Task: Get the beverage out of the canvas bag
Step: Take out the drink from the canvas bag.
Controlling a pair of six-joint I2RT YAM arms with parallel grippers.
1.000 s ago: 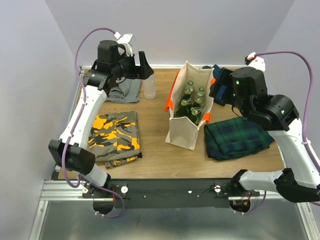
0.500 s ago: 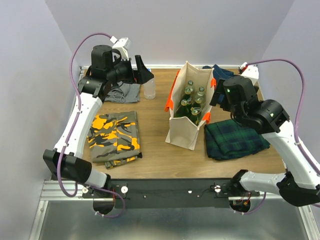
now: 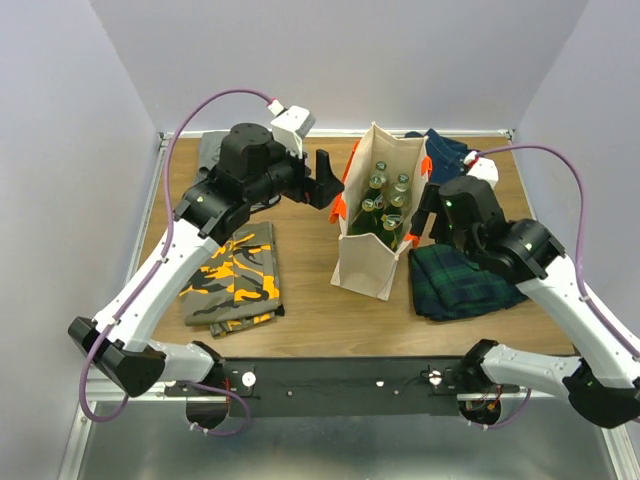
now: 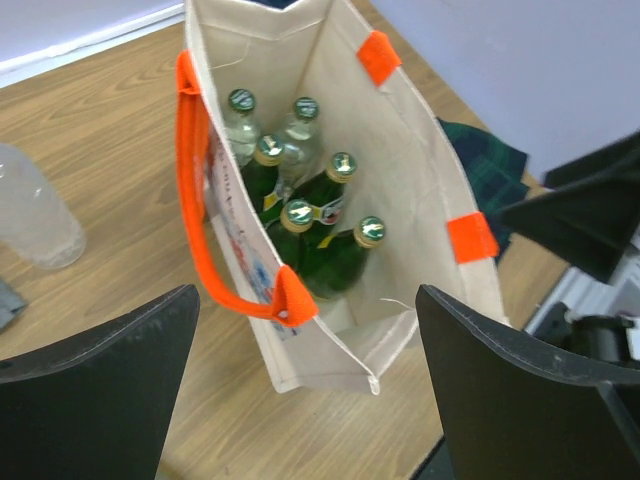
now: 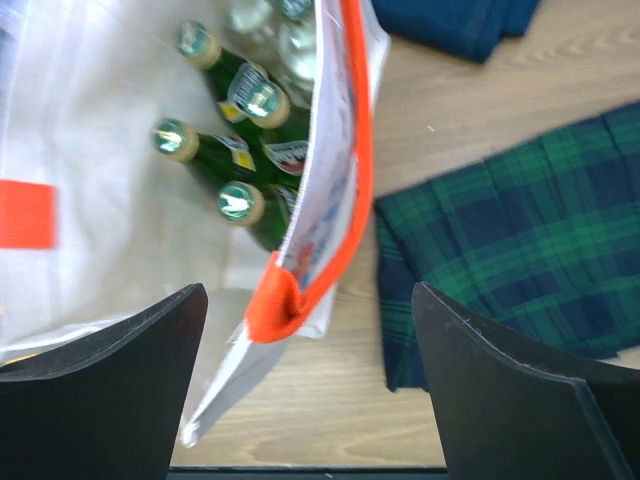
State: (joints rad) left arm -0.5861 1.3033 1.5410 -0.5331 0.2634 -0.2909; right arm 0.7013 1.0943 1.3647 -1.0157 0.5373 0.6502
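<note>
Green bottles (image 4: 325, 250): we lose lower bodies inside canvas bag (image 4: 420, 170), labels unreadable; clear bottle (image 4: 35, 215) cut by frame edge.

Under left gripper (image 4: 305, 300): cream canvas bag (image 4: 420, 170), bright orange handles (image 4: 190, 190), dark-green bottles (image 4: 330, 255) plus two clear ones inside; right of right gripper (image 5: 310, 290): green-navy plaid cloth (image 5: 520, 230), plain navy cloth (image 5: 450, 20) ahead of it; orange-grey camo cloth (image 3: 230, 275) nearside of left gripper.

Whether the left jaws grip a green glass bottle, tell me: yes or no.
No: the left jaws stand open and empty above the cream canvas bag, green glass bottles inside it.
</note>
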